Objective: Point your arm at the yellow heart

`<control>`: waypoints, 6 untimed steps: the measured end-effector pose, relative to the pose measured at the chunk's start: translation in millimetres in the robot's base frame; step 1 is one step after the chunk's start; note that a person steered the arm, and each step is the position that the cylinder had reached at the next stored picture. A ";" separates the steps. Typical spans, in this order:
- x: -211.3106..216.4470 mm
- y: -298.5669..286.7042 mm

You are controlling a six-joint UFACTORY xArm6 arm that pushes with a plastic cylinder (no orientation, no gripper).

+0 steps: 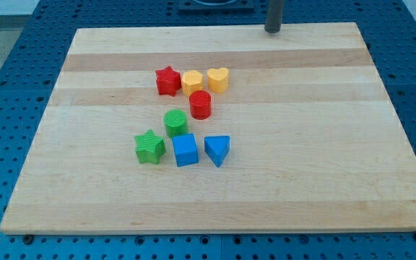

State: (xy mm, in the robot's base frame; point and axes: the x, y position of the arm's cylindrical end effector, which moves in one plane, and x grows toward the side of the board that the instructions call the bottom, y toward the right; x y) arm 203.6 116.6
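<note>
With no jaws to open or close, my tip (273, 31) should slide near-left, stopping short of the yellow plastic heart (218, 79).

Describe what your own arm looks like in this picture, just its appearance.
Only the lower part of my arm shows: a straight, smooth rod, dark grey, round in section, entering from the view's top edge. My tip is its plain blunt end, with no hand fitted. No cables, markings or labels are visible on it. Everything above the rod is cut off by the frame.
</note>
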 end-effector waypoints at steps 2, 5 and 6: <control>3.1 -0.4; 45.7 -36.7; 14.1 -74.0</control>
